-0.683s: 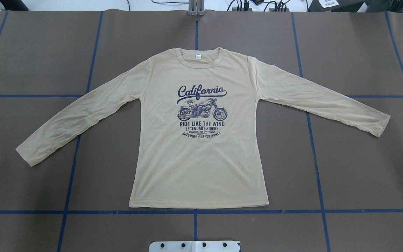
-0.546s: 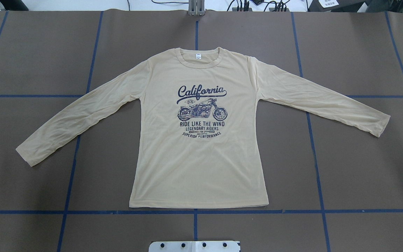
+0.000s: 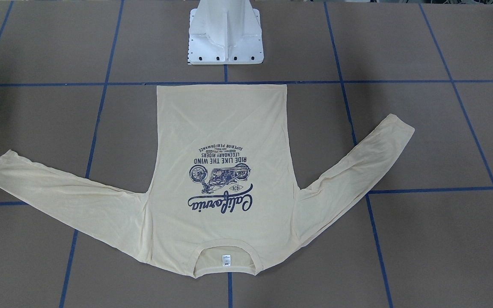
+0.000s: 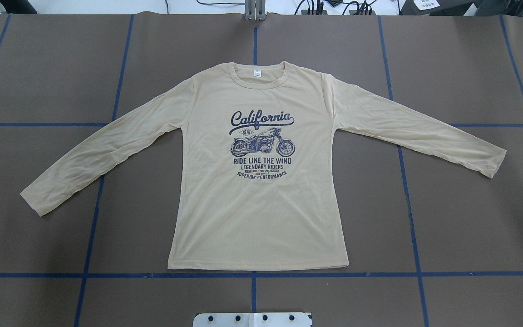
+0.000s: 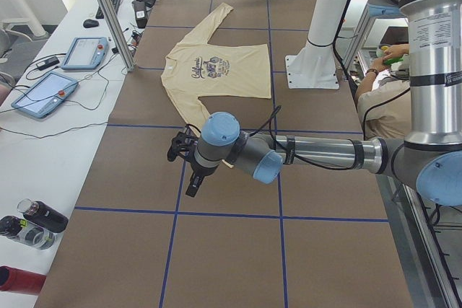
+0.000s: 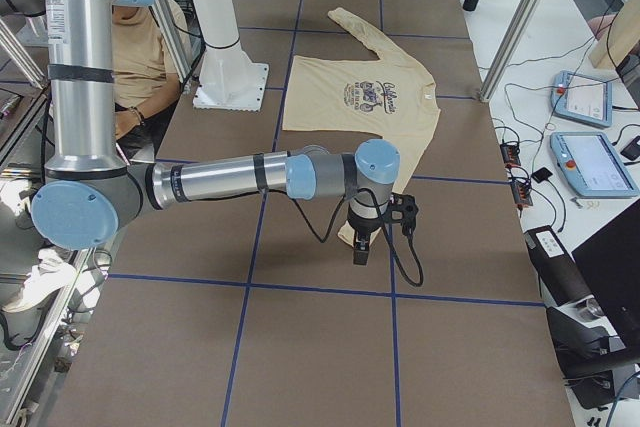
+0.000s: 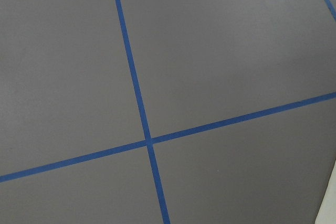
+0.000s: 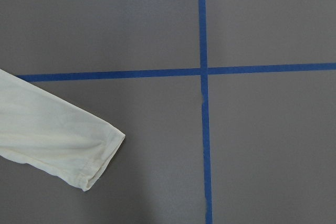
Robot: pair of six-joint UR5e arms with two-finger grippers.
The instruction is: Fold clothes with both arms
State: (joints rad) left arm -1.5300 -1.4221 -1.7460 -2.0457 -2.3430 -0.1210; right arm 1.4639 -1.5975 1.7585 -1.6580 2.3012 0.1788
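The pale cream-yellow long-sleeved T-shirt (image 4: 261,213) lies flat and face up on the brown table, both sleeves spread outward, navy "California" print (image 4: 261,120) on the chest, and the white neck label (image 4: 257,72) at the far side. It also shows in the front view (image 3: 221,124). My left gripper (image 5: 193,184) hangs over bare table past the left sleeve end; it is open. My right gripper (image 6: 361,250) hangs by the right sleeve cuff (image 8: 79,150); it is open too. Neither gripper shows in the overhead or front view.
The white pedestal base (image 3: 226,42) stands just beyond the shirt hem. Blue tape lines (image 4: 252,274) grid the table. Tablets (image 5: 43,91), bottles (image 5: 32,225) and metal posts (image 5: 108,12) line the far side. A seated person (image 6: 140,57) is behind the robot.
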